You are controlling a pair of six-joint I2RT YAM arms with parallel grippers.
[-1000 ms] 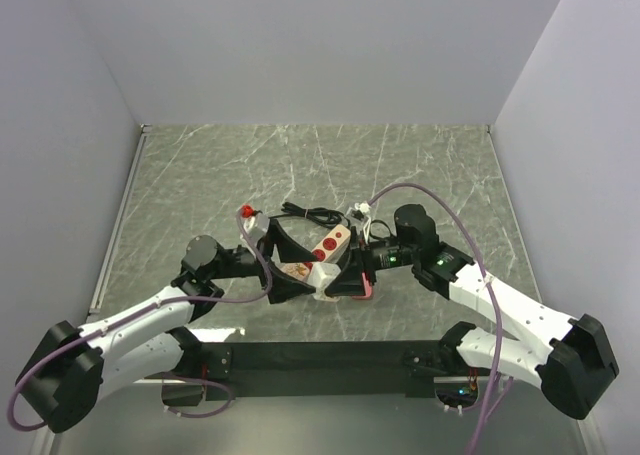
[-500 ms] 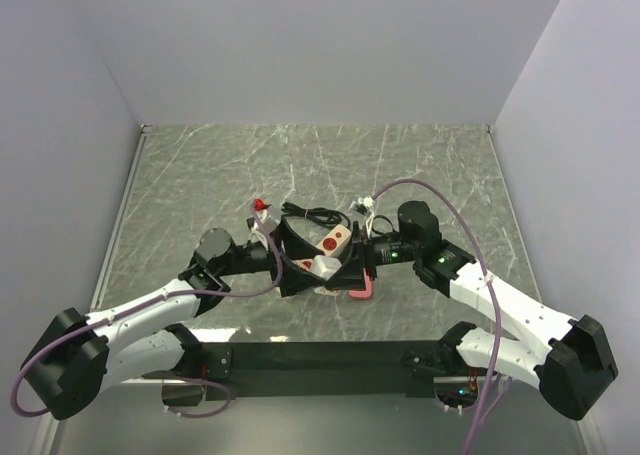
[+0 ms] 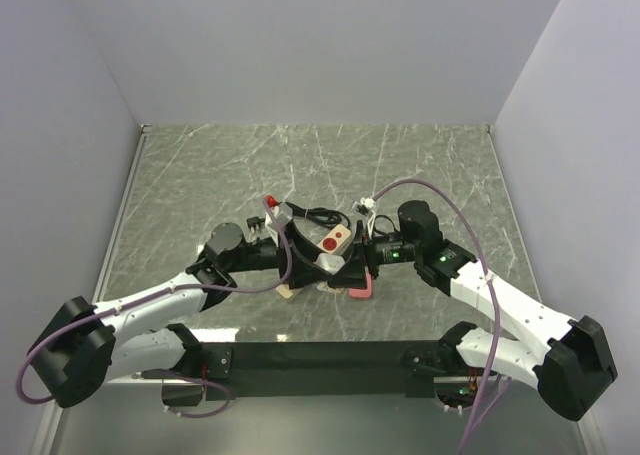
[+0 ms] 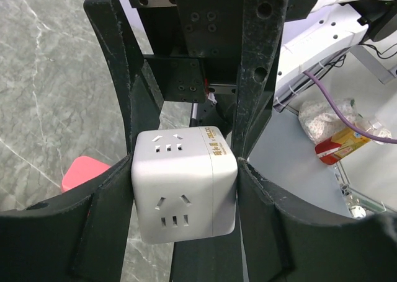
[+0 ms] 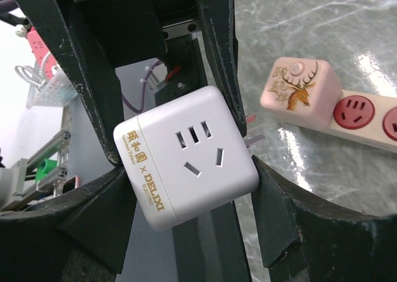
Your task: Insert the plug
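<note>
Presently left gripper (image 4: 184,215) and right gripper (image 5: 193,202) both clamp the cube plug (image 5: 186,164) near the power strip (image 5: 367,118); likely rigid, light, slippery; grip flat faces.

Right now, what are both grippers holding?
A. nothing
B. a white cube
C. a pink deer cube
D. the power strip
B: the wrist views show the white cube clamped by the left gripper and the right gripper, while the pink cube sits on the strip.
</note>
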